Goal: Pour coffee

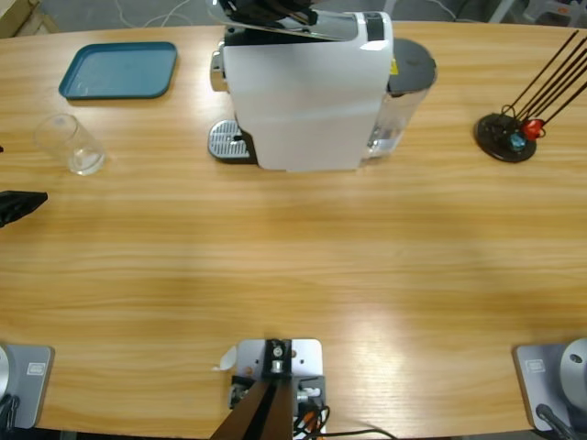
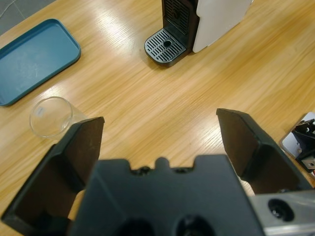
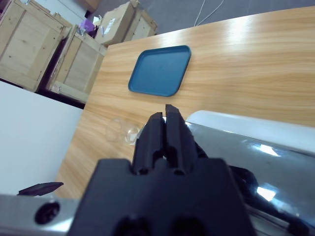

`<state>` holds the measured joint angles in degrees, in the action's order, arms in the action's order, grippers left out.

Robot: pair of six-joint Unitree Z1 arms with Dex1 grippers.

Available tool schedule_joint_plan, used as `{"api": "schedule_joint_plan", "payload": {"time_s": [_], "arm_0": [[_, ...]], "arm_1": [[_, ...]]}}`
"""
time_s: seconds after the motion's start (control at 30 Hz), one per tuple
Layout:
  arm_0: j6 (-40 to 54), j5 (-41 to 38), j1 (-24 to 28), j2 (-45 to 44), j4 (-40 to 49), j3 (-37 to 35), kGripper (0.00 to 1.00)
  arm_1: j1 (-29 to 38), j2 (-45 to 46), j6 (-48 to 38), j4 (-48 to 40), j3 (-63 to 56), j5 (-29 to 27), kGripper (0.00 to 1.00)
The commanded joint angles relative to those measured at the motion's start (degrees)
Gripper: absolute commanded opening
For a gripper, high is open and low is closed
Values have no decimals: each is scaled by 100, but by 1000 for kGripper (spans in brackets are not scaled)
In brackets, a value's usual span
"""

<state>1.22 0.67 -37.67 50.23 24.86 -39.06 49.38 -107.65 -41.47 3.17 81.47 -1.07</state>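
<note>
Coffee cannot be made out anywhere; the clear glass (image 1: pixel 70 144) looks empty and stands on the bench (image 1: pixel 293 266) near the blue tray (image 1: pixel 119 70), well left of the white coffee machine (image 1: pixel 307 92). Left end effector (image 2: pixel 160 130) hovers with jaws spread wide, holding nothing, the glass just beyond one jaw. Right end effector (image 3: pixel 166 123) is above the machine's top, jaws pressed together, empty.
</note>
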Motion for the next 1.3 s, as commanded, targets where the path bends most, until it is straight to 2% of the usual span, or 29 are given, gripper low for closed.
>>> {"api": "schedule_joint_plan", "payload": {"time_s": [0.03, 0.27, 0.4, 0.83, 0.93, 1.0, 1.03, 1.07, 1.1, 1.23, 1.3], "arm_0": [[-35, -84, 59, -84, 86, 188, 987], [-43, -84, 59, -66, 84, 188, 987], [-43, -84, 59, -66, 88, 197, 987], [-42, -84, 59, -63, 80, 205, 987], [-40, -84, 59, -66, 80, 202, 987], [-52, -68, 59, -54, 58, 200, 987], [-52, -54, 59, -44, 35, 205, 987], [-52, -26, 59, -22, 1, 205, 987], [-54, 46, 59, 13, -36, 200, 989], [-117, 432, 59, 83, -51, 170, 991], [-223, 615, 59, 83, -51, 184, 991]], "arm_1": [[213, -1243, -72, 236, -924, 170, 0], [116, -1352, -63, 236, -1151, 140, 0], [116, -1406, 215, 286, -1081, 40, 0], [116, -1714, 652, 1458, -509, -728, 0], [125, -1466, 814, 1425, -508, -992, 0], [125, -1058, 1315, 1249, -537, -1072, 0], [125, -764, 1623, 1229, -485, -1081, 337], [132, -487, 1922, 1229, -421, -1127, 824], [165, -176, 2182, 1229, -335, -1208, 985], [373, 946, 2667, 1251, 109, -1167, 1000], [515, 1361, 2987, 1330, 211, -825, 1000]]}}
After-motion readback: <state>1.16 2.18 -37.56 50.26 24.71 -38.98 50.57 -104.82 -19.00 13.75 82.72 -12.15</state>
